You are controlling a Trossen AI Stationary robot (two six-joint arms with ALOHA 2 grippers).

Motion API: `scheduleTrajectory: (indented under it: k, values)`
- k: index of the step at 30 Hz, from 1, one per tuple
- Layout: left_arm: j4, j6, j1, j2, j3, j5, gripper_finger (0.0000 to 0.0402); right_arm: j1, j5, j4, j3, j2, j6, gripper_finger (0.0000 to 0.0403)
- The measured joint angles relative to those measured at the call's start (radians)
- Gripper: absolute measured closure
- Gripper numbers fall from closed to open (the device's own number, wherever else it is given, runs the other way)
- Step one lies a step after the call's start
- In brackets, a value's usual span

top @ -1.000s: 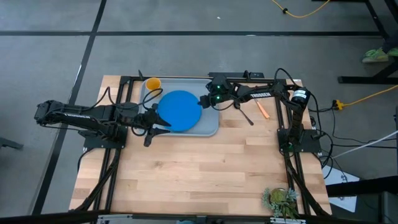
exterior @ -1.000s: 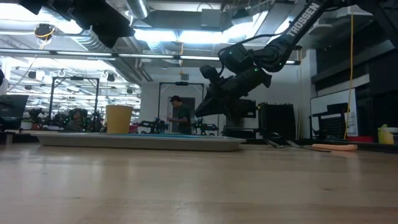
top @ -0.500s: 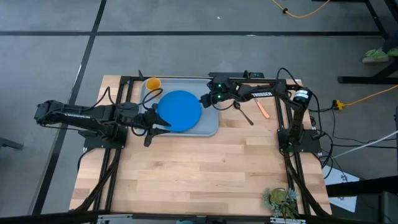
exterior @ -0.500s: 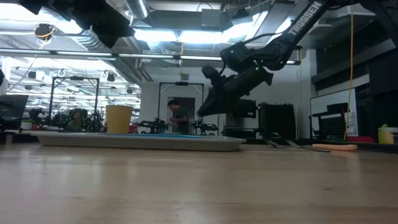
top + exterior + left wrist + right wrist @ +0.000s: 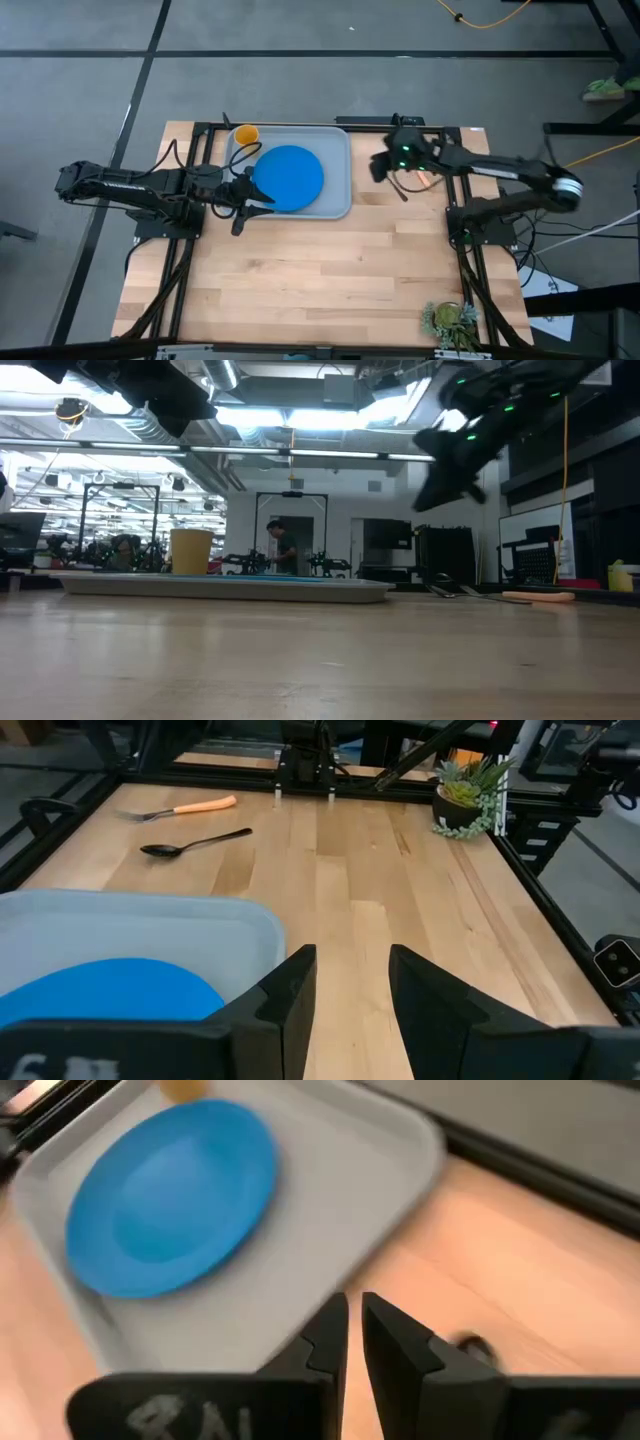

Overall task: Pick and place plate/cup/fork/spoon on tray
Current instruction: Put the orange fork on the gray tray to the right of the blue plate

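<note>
The blue plate (image 5: 288,177) lies flat in the grey-blue tray (image 5: 338,145), and the yellow cup (image 5: 245,134) stands upright in the tray's far left corner. The dark spoon (image 5: 195,843) and the orange-handled fork (image 5: 180,809) lie on the wood to the right of the tray. My right gripper (image 5: 378,167) hovers above the table just right of the tray, near the spoon, shut and empty. My left gripper (image 5: 265,197) is open and empty at the tray's near left edge. The right wrist view shows the plate (image 5: 170,1195) and the tray (image 5: 330,1210).
A small potted plant (image 5: 450,320) stands at the table's near right corner. Bare wood spreads over the table's near half. Black frame rails run along the table's left and right sides. A person (image 5: 283,548) stands far off in the room behind.
My right gripper has moved from above the tray's right edge beside the plate toward the table's right edge, and now hangs over the wood beside the tray. The plate, cup, fork and spoon have stayed in place.
</note>
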Motion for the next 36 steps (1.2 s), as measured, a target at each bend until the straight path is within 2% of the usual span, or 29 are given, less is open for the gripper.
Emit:
scheduleTrajectory:
  k: [5, 9, 14, 23, 30, 36]
  values:
    - [0.000, 0.000, 0.000, 0.000, 0.000, 0.000, 0.0280, -0.017, 0.147, -0.016, -0.106, -0.164, 0.045, 0.0363]
    - [0.000, 0.000, 0.000, 0.000, 0.000, 0.000, 0.0280, -0.057, 0.240, -0.105, -0.160, -0.204, 0.114, 0.0364]
    - [0.000, 0.000, 0.000, 0.000, 0.000, 0.000, 0.0280, -0.090, 0.223, -0.144, -0.195, -0.202, 0.129, 0.0364]
    - [0.000, 0.000, 0.000, 0.000, 0.000, 0.000, 0.0280, -0.113, 0.227, -0.163, -0.185, -0.202, -0.004, 0.0364]
    - [0.000, 0.000, 0.000, 0.000, 0.000, 0.000, 0.0280, -0.143, 0.223, -0.277, -0.185, -0.202, 0.030, 0.0364]
    - [0.000, 0.000, 0.000, 0.000, 0.000, 0.000, 0.0280, -0.216, 0.161, -0.325, -0.185, -0.177, 0.079, 0.0364]
